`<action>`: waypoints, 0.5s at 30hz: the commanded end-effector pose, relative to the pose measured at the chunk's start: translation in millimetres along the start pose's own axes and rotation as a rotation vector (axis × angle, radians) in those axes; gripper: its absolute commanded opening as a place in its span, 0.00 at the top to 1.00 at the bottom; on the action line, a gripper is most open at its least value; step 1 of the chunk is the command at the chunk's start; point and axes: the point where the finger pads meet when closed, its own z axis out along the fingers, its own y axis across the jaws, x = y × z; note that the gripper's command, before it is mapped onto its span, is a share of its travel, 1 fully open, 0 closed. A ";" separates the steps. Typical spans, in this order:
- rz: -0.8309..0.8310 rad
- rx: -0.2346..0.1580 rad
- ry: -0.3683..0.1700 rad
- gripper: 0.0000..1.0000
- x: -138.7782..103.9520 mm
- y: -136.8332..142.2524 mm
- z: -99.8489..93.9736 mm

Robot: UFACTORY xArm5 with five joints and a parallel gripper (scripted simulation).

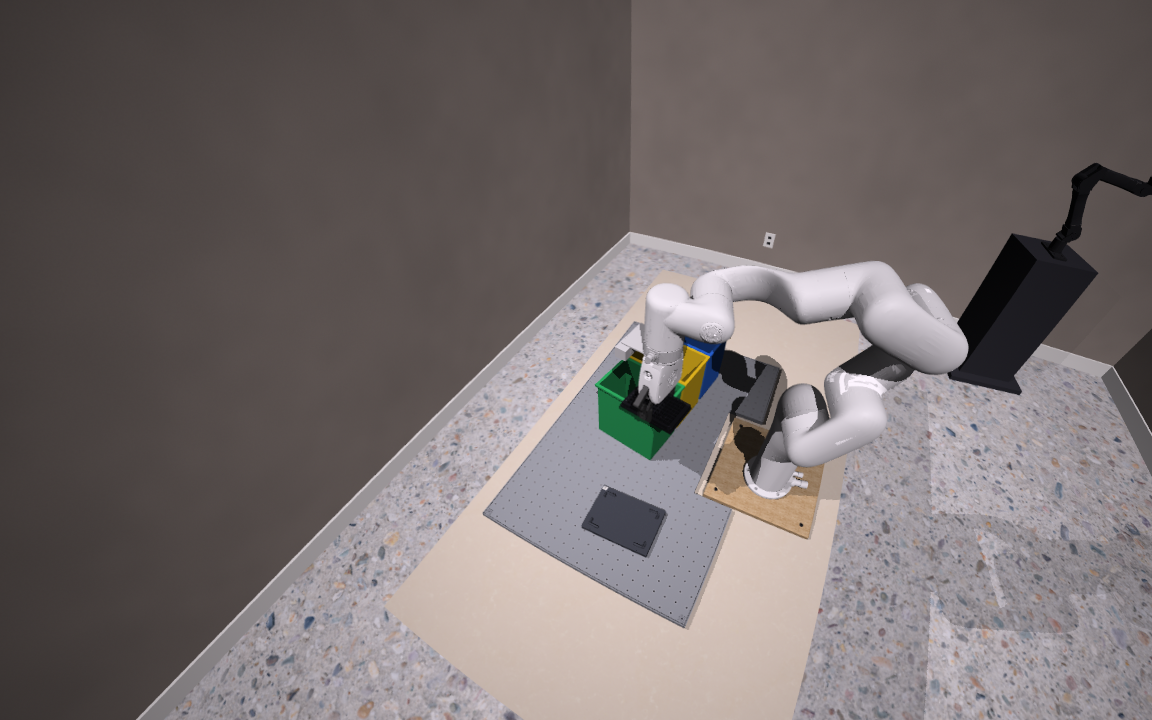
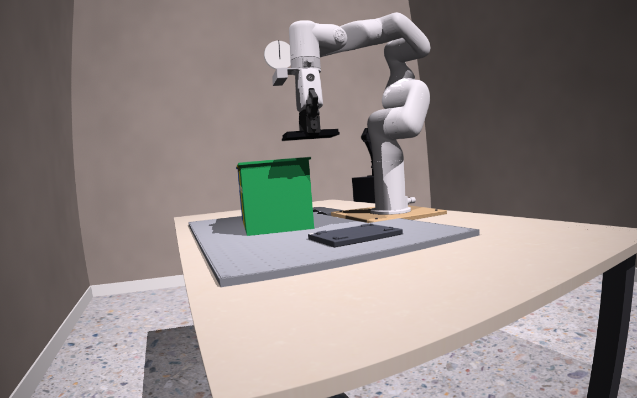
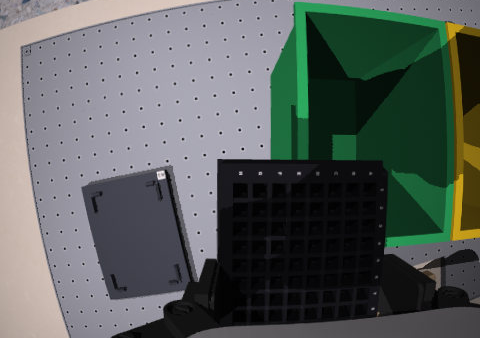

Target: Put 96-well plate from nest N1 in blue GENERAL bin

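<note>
My gripper [image 2: 309, 129] is shut on the black 96-well plate [image 3: 302, 240] and holds it flat, high in the air. The plate [image 2: 309, 134] hangs above the near edge of the green bin [image 2: 276, 195]. In the top view the plate [image 1: 654, 413] overlaps the green bin [image 1: 633, 415]. The yellow bin [image 1: 693, 371] stands behind the green one, and the blue bin [image 1: 712, 356] behind that, mostly hidden by my arm. In the wrist view I see the green bin's open inside [image 3: 376, 118] and a strip of the yellow bin [image 3: 467, 132]. The plate nest N1 [image 1: 623, 520] lies empty on the grey board.
The grey perforated board [image 1: 598, 501] carries the bins and the nest. A dark block [image 1: 757, 394] sits beside the wooden plate under my base [image 1: 772, 474]. A black cabinet with a camera arm [image 1: 1023, 308] stands behind the table.
</note>
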 end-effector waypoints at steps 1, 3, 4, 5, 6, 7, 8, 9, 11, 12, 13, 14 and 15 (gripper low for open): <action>-0.001 0.001 0.002 1.00 5.6 16.7 -0.6; -0.001 0.001 0.002 1.00 6.4 19.9 -0.5; -0.001 0.001 0.002 1.00 6.4 19.9 -0.5; -0.001 0.001 0.002 1.00 7.3 23.2 -0.3; -0.001 0.001 0.001 1.00 8.1 26.4 -0.2; -0.001 0.001 0.001 1.00 9.0 29.7 0.0; -0.001 0.001 0.001 1.00 9.9 32.9 0.1; -0.001 0.001 0.001 1.00 10.7 36.2 0.3; -0.001 0.001 0.000 1.00 12.4 42.7 0.6; -0.001 0.000 0.000 1.00 13.3 45.9 0.7; -0.001 0.000 -0.001 1.00 14.1 49.2 0.9; -0.001 0.000 -0.001 1.00 15.0 52.5 1.0; -0.001 0.000 -0.001 1.00 15.8 55.7 1.2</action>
